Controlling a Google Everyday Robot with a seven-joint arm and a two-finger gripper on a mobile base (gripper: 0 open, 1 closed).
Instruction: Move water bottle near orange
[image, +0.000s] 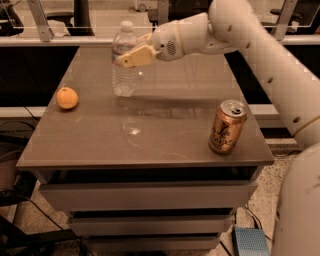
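End effector (130, 53) around upright water bottle (123, 77)

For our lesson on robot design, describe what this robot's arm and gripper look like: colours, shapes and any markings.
The arm is smooth, rounded, off-white, with small dark dots along its thick segments. The wrist housing has a round perforated patch. The gripper, at the water bottle over the table's far side, has flat tan fingers. No cables show.
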